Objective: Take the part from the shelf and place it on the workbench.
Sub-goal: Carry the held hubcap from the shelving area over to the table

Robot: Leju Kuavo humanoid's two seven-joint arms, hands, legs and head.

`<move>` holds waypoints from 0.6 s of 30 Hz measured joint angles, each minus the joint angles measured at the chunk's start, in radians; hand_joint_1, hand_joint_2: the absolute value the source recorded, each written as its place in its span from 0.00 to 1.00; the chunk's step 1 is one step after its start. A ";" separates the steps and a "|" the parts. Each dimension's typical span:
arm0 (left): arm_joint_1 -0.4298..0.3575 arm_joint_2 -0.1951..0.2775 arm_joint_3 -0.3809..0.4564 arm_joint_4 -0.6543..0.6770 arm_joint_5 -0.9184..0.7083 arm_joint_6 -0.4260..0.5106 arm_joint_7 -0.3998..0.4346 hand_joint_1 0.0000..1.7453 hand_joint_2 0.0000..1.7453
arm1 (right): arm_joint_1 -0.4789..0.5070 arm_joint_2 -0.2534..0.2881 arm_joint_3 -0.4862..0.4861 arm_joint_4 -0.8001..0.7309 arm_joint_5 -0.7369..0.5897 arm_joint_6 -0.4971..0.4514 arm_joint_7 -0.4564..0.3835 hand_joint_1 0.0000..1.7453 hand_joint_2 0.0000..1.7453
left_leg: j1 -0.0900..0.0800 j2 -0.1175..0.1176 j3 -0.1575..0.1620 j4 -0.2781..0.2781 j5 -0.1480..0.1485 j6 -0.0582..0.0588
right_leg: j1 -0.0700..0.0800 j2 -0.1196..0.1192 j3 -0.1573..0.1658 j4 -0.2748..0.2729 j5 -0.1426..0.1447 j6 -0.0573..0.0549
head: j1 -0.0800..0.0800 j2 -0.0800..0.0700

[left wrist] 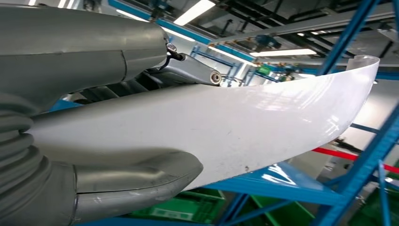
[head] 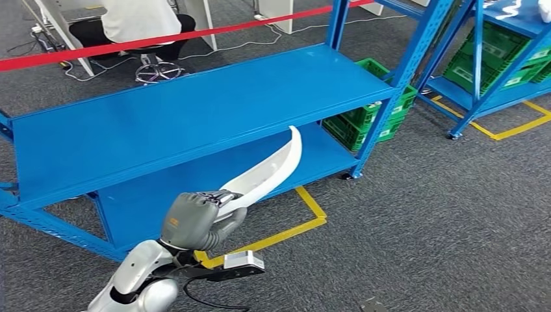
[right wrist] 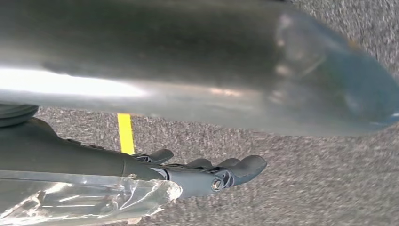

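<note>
My left hand (head: 195, 221) grips one end of a long, curved white part (head: 269, 172), which rises up and to the right in front of the blue shelf (head: 195, 110). The part's tip stands over the edge of the shelf's top board. In the left wrist view the white part (left wrist: 244, 122) lies between the thick thumb (left wrist: 136, 183) and the fingers (left wrist: 188, 70), its far end curling upward. My right hand (right wrist: 207, 174) hangs over grey carpet with its fingers stretched out and nothing in them.
The shelf's top and lower boards are bare. Green crates (head: 370, 114) stand behind its right post, and a second blue rack (head: 481, 65) with green crates is at the far right. Yellow floor tape (head: 305, 221) marks the carpet. A red barrier tape (head: 162, 39) and a seated person (head: 136, 19) lie beyond.
</note>
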State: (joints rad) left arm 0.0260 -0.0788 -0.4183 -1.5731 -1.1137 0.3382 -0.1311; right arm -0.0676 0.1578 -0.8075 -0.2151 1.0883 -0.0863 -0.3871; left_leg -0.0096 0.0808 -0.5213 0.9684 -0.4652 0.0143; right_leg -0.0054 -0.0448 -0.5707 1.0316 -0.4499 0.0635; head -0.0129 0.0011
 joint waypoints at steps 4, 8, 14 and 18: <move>-0.011 -0.007 -0.004 0.000 0.012 0.000 -0.012 1.00 1.00 | 0.002 -0.002 -0.011 0.000 -0.001 -0.001 -0.002 0.00 0.00 | -0.002 0.017 -0.006 0.005 0.004 -0.020 | 0.002 0.012 0.003 -0.029 0.013 -0.027 | -0.003 0.000; -0.018 -0.010 -0.006 0.001 0.018 0.002 -0.021 1.00 1.00 | 0.000 -0.003 -0.018 0.000 -0.001 -0.002 -0.002 0.00 0.00 | 0.005 -0.065 -0.076 0.157 -0.096 -0.041 | -0.006 0.050 -0.014 -0.033 0.029 -0.048 | -0.007 0.000; -0.029 -0.011 -0.006 0.011 0.036 0.002 -0.035 1.00 1.00 | -0.001 -0.004 -0.022 0.000 -0.002 -0.007 0.000 0.00 0.00 | 0.008 -0.110 -0.074 0.150 -0.033 -0.030 | -0.006 0.122 -0.031 -0.032 0.046 -0.041 | -0.007 0.000; -0.038 -0.014 -0.007 0.014 0.036 0.003 -0.038 1.00 1.00 | -0.004 -0.004 -0.024 0.000 -0.002 -0.007 -0.001 0.00 0.00 | 0.014 -0.163 -0.020 0.014 0.005 -0.019 | -0.009 0.163 -0.057 -0.029 0.063 -0.018 | -0.006 0.000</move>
State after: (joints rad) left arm -0.0123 -0.0928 -0.4249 -1.5589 -1.0776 0.3410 -0.1687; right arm -0.0718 0.1541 -0.8313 -0.2152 1.0861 -0.0935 -0.3880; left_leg 0.0040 -0.0818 -0.5411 0.9825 -0.4604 -0.0052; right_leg -0.0141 0.1181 -0.6275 1.0030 -0.3867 0.0459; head -0.0185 0.0010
